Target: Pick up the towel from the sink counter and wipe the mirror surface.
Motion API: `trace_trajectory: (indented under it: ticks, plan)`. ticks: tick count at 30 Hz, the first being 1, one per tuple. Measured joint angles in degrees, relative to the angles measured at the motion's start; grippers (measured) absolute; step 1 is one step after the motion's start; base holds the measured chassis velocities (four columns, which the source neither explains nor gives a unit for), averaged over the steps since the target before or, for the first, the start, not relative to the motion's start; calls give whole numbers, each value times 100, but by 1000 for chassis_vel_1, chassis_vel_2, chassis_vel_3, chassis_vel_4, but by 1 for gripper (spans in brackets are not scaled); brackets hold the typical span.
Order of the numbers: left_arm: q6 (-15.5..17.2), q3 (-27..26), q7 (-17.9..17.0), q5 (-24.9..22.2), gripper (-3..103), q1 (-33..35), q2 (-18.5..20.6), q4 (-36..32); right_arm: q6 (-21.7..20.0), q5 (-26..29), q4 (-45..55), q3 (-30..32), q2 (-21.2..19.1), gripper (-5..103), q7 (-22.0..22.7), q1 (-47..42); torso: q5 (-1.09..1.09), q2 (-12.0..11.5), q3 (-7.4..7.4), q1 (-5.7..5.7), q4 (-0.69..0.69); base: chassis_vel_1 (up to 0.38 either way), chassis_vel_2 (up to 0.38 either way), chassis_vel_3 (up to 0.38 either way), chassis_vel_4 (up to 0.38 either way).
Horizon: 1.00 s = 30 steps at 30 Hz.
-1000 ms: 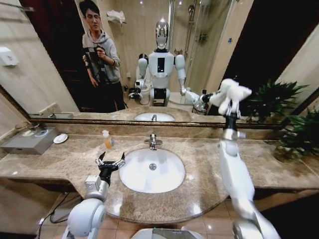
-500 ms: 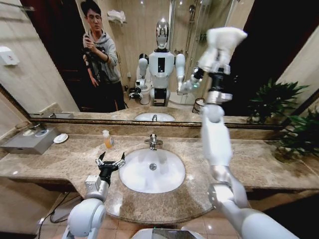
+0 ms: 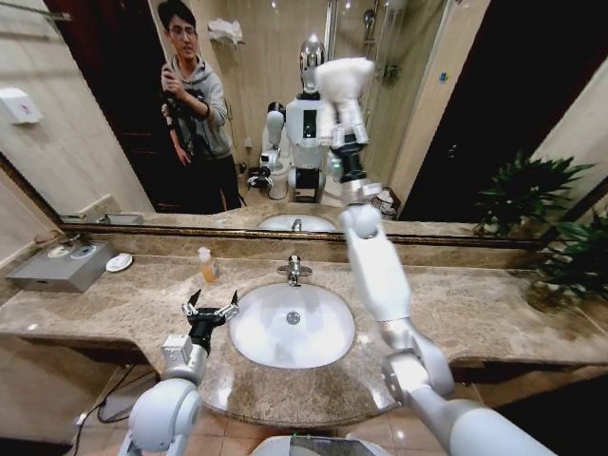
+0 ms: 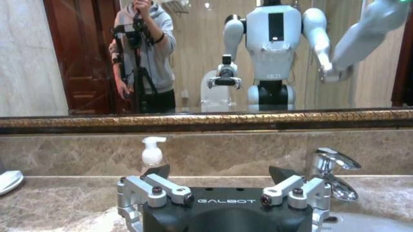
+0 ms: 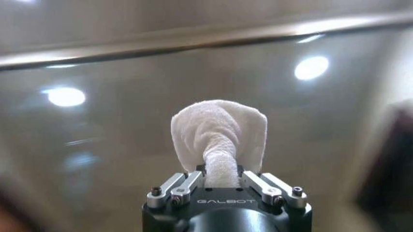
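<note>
My right arm reaches up over the sink counter (image 3: pixel 456 304), and the right gripper (image 3: pixel 345 119) is shut on the white towel (image 3: pixel 342 84). The towel is bunched and held up against the mirror (image 3: pixel 256 123), high and near its middle. From the right wrist, the towel (image 5: pixel 219 130) sticks out of the right gripper (image 5: pixel 221 175) toward the glass. The left gripper (image 3: pixel 211 307) hovers open low over the counter beside the white basin (image 3: pixel 290 328). In the left wrist view the left gripper (image 4: pixel 219 172) holds nothing and faces the mirror (image 4: pixel 193 58).
A chrome faucet (image 3: pixel 293 269) stands behind the basin, with a soap bottle (image 3: pixel 205 264) to its left. A round white dish (image 3: pixel 119 262) and a grey tray (image 3: pixel 62 268) sit at the far left. A potted plant (image 3: pixel 570 266) stands at the right end.
My right arm has swept the towel up and then leftward across the mirror, from the right side to near the middle. The left arm has stayed put.
</note>
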Motion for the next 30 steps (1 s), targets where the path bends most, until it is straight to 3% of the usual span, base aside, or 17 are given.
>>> trace_trajectory:
  ticks: [2,4,9,14,17,21,24,30]
  plan:
    - [0,0,0,0,100,0,0,0,-130,207,-194,472,-369,17,146,205,3,0,0,0,4,0,0,0,0]
    - [0,-1,-1,0,100,0,0,0,-211,429,-309,523,-742,17,291,325,3,0,1,1,4,0,0,0,0]
    - [0,0,0,0,100,-1,0,0,-515,669,-287,500,-874,17,298,435,1,0,0,-1,1,0,0,0,0]
    - [0,1,0,0,100,-1,0,0,-771,452,72,40,-303,17,21,430,-1,0,0,0,10,0,0,0,0]
    - [0,-1,-1,0,100,0,0,0,-854,324,275,-344,-44,17,-52,371,-4,0,0,0,8,0,0,0,0]
    - [0,0,0,0,100,0,0,0,-881,101,483,-1433,411,17,-264,295,-6,0,0,-1,12,0,0,0,0]
    - [0,0,0,0,100,0,0,0,-888,-41,398,-1688,582,17,-275,316,-6,0,0,-1,11,0,0,0,0]
    - [0,0,0,0,100,-1,0,0,-992,-205,286,-1499,554,17,-130,353,-4,0,0,0,5,0,0,0,0]
